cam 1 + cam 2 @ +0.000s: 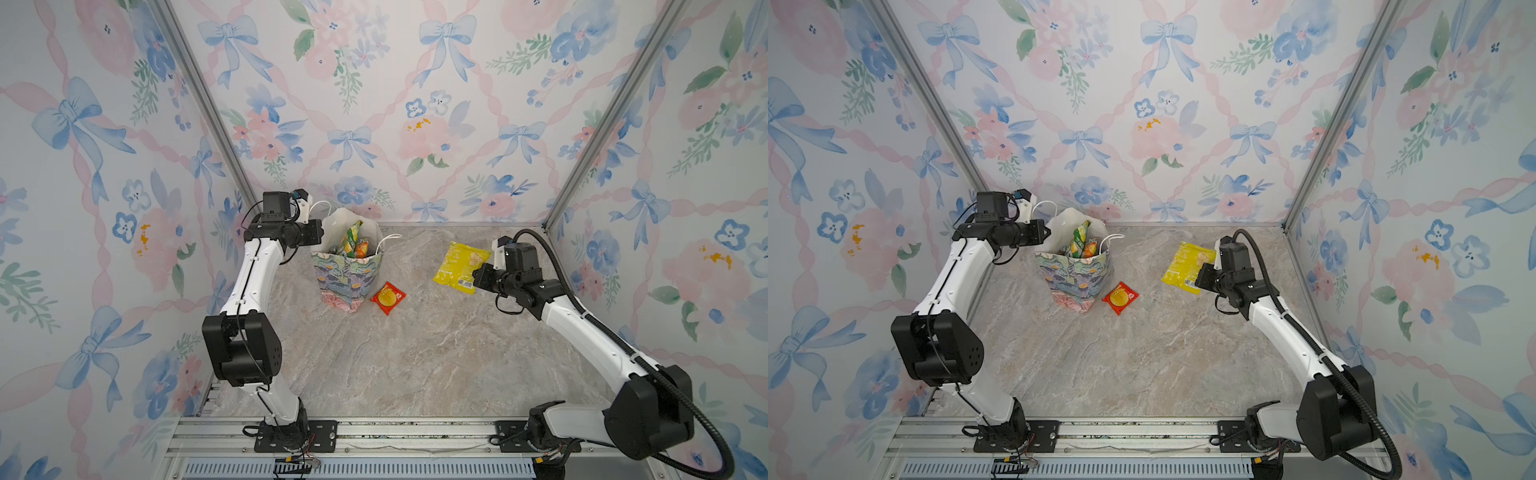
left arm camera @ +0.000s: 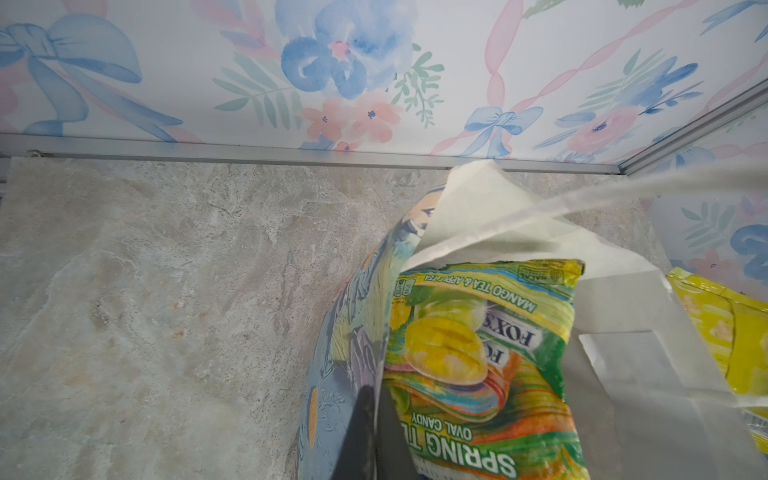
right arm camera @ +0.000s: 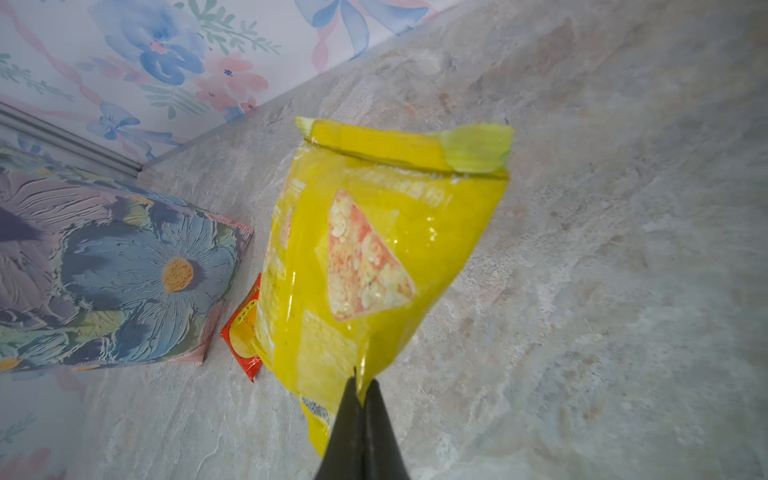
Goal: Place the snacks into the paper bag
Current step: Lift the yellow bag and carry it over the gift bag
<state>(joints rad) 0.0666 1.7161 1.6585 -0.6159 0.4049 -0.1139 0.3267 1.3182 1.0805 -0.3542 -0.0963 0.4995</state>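
My right hand [image 3: 360,384] grips the yellow packet [image 3: 386,257], left hand [image 2: 375,395] pinches the bag [image 2: 353,332] wall; next, I'd lift it above the mouth.

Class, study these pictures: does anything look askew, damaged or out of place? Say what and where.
The paper bag looks misshapen at the mouth: its white inner wall is creased and folded where the left gripper pinches the rim. A small red packet lies loose on the table beside its base. Nothing is spilled.
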